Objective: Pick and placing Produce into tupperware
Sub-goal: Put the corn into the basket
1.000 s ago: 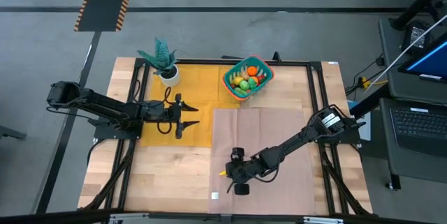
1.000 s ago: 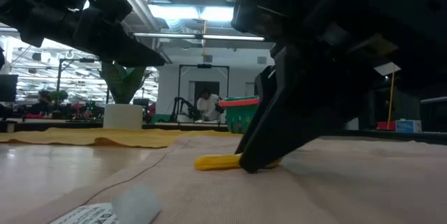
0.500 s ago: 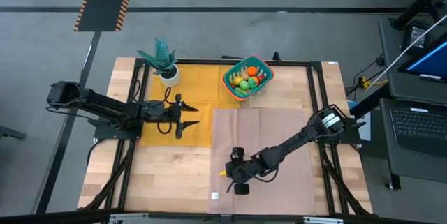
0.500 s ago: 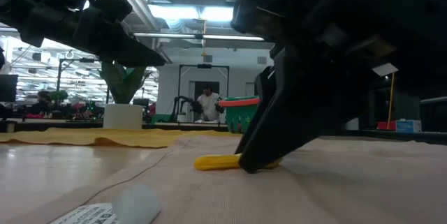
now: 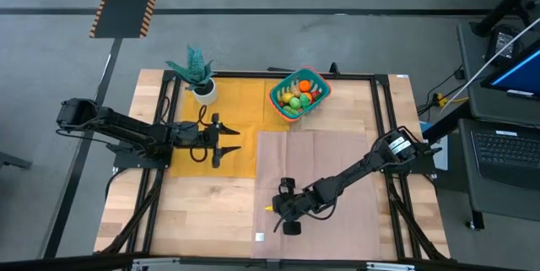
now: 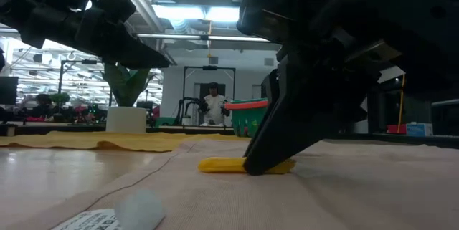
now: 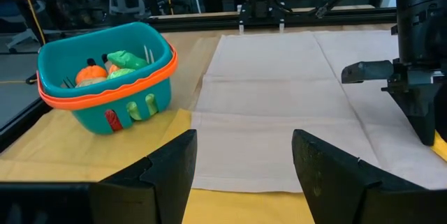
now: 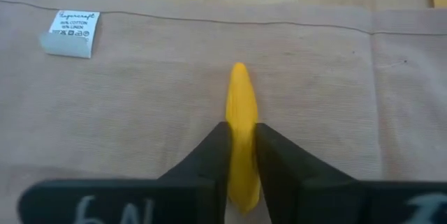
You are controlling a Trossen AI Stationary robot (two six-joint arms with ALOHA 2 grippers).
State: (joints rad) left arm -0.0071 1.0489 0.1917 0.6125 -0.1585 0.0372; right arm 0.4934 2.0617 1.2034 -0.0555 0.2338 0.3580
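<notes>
Near the front edge of the beige linen cloth (image 5: 316,170), the right gripper (image 8: 239,155) is lowered to the table with its two dark fingers pinched against both sides of a yellow toy banana (image 8: 241,137). That banana lies flat on the cloth, its tip pointing away from the wrist, and a white fabric label (image 8: 70,32) sits at the cloth's hem nearby. From table height, the banana (image 6: 222,165) rests on the cloth under the gripper. At the back of the table, the teal tupperware (image 5: 298,94) with an orange-red rim holds orange, green, yellow and red toy produce (image 5: 297,95). Well apart over the yellow cloth (image 5: 221,136), the left gripper (image 7: 244,168) hovers with its fingers spread and empty. A teal potted plant (image 5: 197,72) stands at the back left corner.
</notes>
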